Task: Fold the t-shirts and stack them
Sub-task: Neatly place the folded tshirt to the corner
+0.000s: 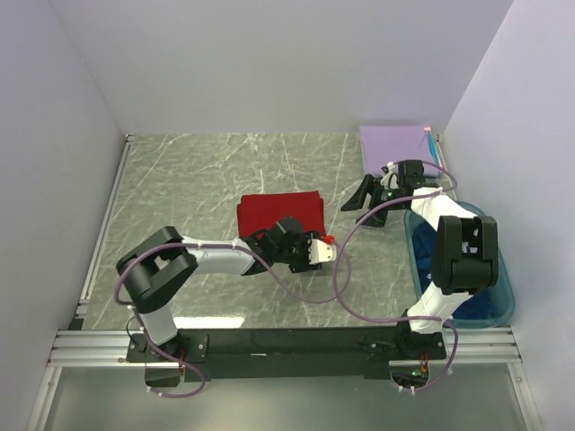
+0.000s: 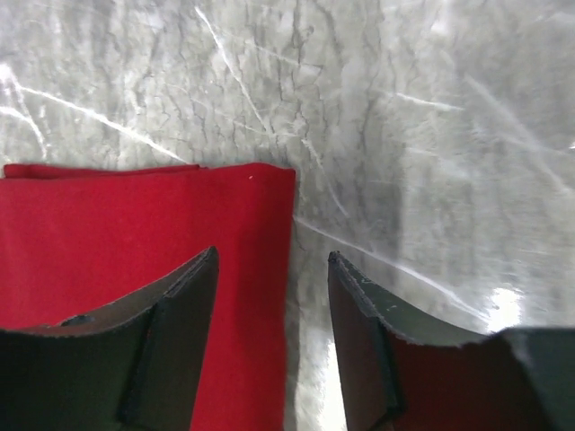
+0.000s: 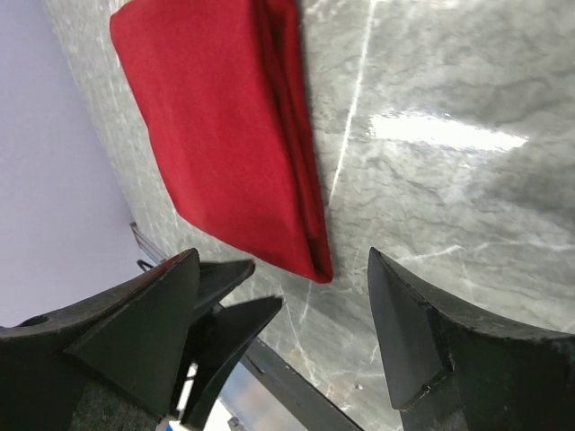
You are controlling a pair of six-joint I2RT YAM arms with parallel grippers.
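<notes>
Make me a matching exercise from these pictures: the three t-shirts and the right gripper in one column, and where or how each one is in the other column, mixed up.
Column one
1. red t-shirt
2. lavender t-shirt
3. dark blue t-shirt
4. right gripper

Column two
A. inside the teal tub
B. open, above the table
C. folded, mid-table
D. lying at the far right corner

Pairs: 1-C, 2-D, 3-A, 4-B
</notes>
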